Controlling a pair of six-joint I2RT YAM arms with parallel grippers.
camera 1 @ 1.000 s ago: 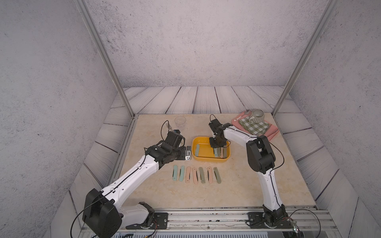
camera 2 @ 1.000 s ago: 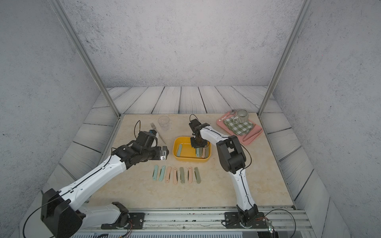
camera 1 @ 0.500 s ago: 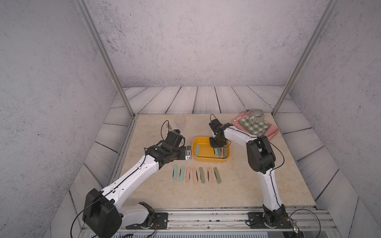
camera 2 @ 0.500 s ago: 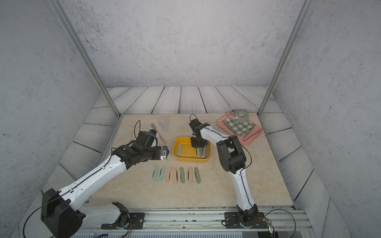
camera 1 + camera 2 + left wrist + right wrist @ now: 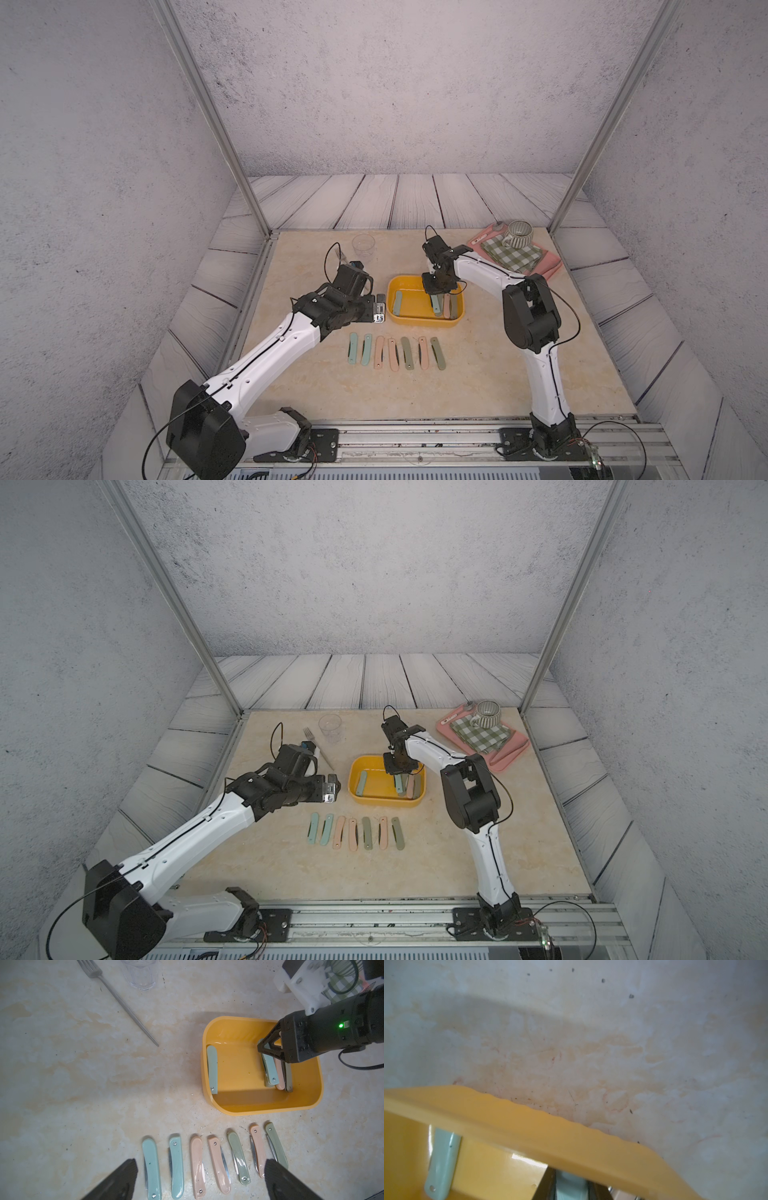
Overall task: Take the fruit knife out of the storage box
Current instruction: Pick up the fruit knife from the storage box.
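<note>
Yellow storage box (image 5: 261,1108): right of centre in the left wrist view, flat on the marbled table (image 5: 83,1064), not yet emptied.
Held teal knife (image 5: 270,1068): inside the box, in its right half; upper end between the claw's fingers, lower end low over the box floor; clear of the floor or not, cannot tell.
Busy right gripper (image 5: 435,292): reaching down into the box from the upper right of the frame, jaws drawn in and clamped on the teal knife's handle; in the right wrist view, a pale teal strip pinched between dark fingers (image 5: 547,1185) at the bottom edge.
Others in the box: pink knife (image 5: 279,1077) and olive knife (image 5: 288,1080) side by side just right of the held one; lone knife (image 5: 212,1069), also teal, along the left wall; perhaps one more under the held knife, too hidden to say.
Laid-out row of seven knives (image 5: 218,1163): lower centre of the frame, below the box, side by side on the table, near it but not touching.
Idle left gripper (image 5: 379,307): just left of the box, jaws wide apart, holding nothing.
Done, as judged: seven knives out.
Left, as judged: raise the held knife over the rim and set it by the row; then at least three more.
Bystanders: fork (image 5: 120,1001) and glass (image 5: 141,974) at upper left; pink tray (image 5: 548,266) with mug (image 5: 518,233) and checked cloth (image 5: 511,253) at upper right, well apart.
</note>
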